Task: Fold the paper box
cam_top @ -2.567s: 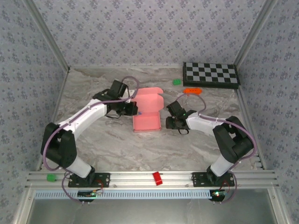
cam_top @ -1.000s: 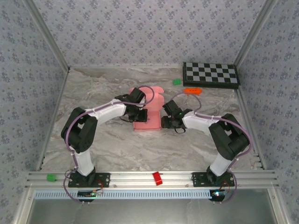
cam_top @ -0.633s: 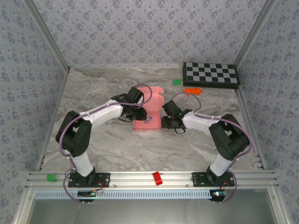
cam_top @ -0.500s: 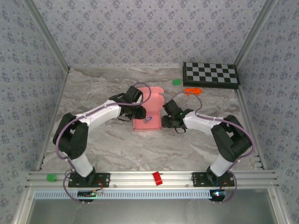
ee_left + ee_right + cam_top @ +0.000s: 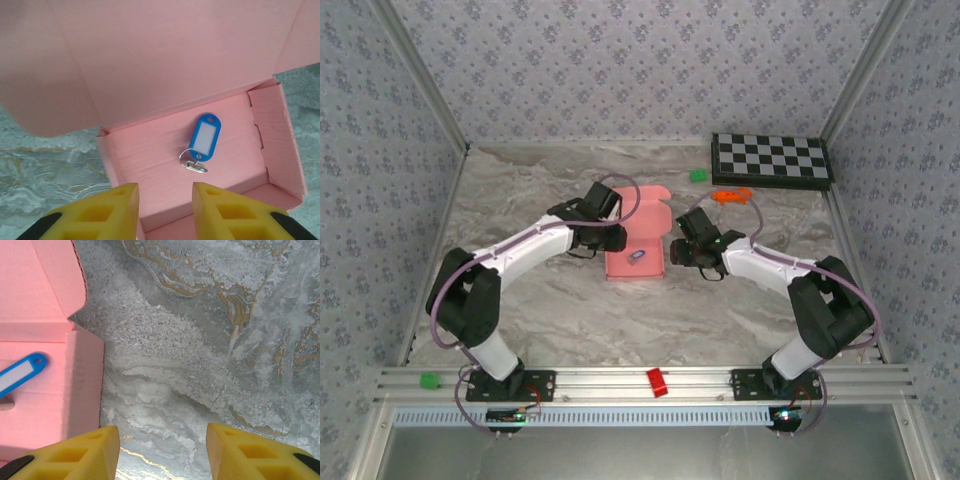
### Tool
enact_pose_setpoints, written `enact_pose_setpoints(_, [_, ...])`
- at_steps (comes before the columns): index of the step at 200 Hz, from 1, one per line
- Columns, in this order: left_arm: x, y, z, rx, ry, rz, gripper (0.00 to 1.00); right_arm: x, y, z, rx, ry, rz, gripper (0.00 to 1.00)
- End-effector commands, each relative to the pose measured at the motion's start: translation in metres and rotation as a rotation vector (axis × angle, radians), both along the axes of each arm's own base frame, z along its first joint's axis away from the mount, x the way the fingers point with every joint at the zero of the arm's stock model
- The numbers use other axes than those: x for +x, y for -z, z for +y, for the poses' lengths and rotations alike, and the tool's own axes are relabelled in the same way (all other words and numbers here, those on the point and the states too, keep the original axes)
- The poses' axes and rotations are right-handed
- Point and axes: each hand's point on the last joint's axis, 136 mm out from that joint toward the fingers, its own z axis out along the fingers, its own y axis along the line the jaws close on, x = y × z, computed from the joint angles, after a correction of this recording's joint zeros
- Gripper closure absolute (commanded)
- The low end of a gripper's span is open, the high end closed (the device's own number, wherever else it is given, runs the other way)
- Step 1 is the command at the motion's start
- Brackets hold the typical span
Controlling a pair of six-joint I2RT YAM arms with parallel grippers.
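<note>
The pink paper box [image 5: 646, 265] sits mid-table as a shallow tray, its lid [image 5: 647, 205] raised at the far side. A blue key tag [image 5: 636, 257] lies inside it. My left gripper [image 5: 616, 240] is at the box's left wall, open. In the left wrist view the open gripper [image 5: 165, 210] hovers over the near wall of the tray [image 5: 165, 185], with the tag [image 5: 205, 137] and its metal ring [image 5: 192, 162] on the floor and the lid [image 5: 165, 60] above. My right gripper [image 5: 678, 250] stands open just right of the box. In the right wrist view that gripper [image 5: 162, 450] is over bare marble beside the box wall [image 5: 82, 385].
A checkerboard [image 5: 770, 158] lies at the back right, with a green block [image 5: 698, 175] and an orange toy [image 5: 732, 196] nearby. A small red block [image 5: 657, 382] and another green block [image 5: 428, 380] rest on the front rail.
My left gripper came over the box and has drawn back to its left side; the blue key tag now lies in the tray. My right gripper has shifted slightly back from the right wall.
</note>
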Motion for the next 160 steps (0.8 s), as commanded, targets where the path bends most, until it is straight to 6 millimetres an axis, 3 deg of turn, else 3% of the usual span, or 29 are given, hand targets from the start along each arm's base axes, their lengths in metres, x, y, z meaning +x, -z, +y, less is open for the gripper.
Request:
enact_pose_setpoints(1, [0.005,-0.020,0.024,0.027,-0.041,-0.043,0.67,0.012,-0.027,0.005,0.034,-0.025,-0.051,0.50])
enact_pose_setpoints(55, [0.026,-0.027,0.059,0.001,-0.100,-0.042,0.65,0.037,-0.049,0.008,0.081,-0.121,-0.076,0.49])
enact_pose_setpoints(100, [0.049,-0.032,0.062,-0.010,-0.046,-0.062,0.54,0.059,-0.060,0.015,0.147,-0.226,-0.070,0.46])
enact_pose_setpoints(114, [0.056,-0.031,0.061,-0.018,-0.029,-0.064,0.53,0.061,-0.055,0.014,0.147,-0.243,-0.052,0.45])
enact_pose_setpoints(120, [0.059,-0.031,0.061,-0.025,-0.024,-0.063,0.53,0.070,-0.068,0.018,0.159,-0.254,-0.080,0.45])
enact_pose_setpoints(160, [0.076,-0.030,0.057,-0.092,-0.002,-0.045,0.52,0.084,-0.069,0.021,0.172,-0.290,-0.072,0.44])
